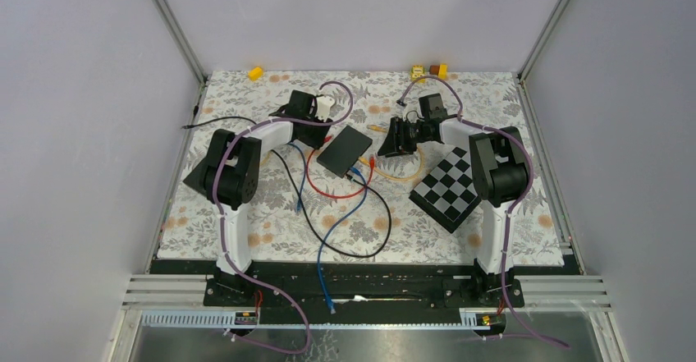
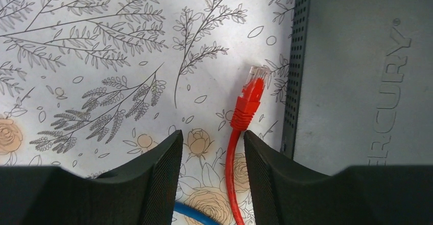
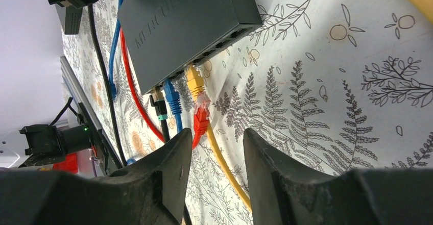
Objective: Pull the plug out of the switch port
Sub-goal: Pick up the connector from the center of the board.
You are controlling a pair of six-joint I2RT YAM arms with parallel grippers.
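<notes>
The black switch [image 1: 345, 150] lies flat mid-table. In the right wrist view its port row [image 3: 214, 51] holds a yellow plug [image 3: 194, 80], a blue plug [image 3: 171, 96] and a black plug [image 3: 159, 107]. A red plug [image 3: 201, 118] lies loose on the cloth just outside the ports. My right gripper [image 3: 217, 138] is open, a little back from these plugs. Another red plug [image 2: 248, 100] lies free beside the switch's side wall [image 2: 293, 82]. My left gripper [image 2: 212, 143] is open, with the red cable [image 2: 232, 174] running between its fingers but not pinched.
A checkerboard block [image 1: 447, 188] sits to the right of the switch. Red, blue [image 1: 336, 222] and black [image 1: 361, 251] cables loop over the flowered cloth in front of the switch. A yellow cable [image 3: 224, 169] trails toward my right gripper. Small yellow blocks [image 1: 256, 73] lie at the back edge.
</notes>
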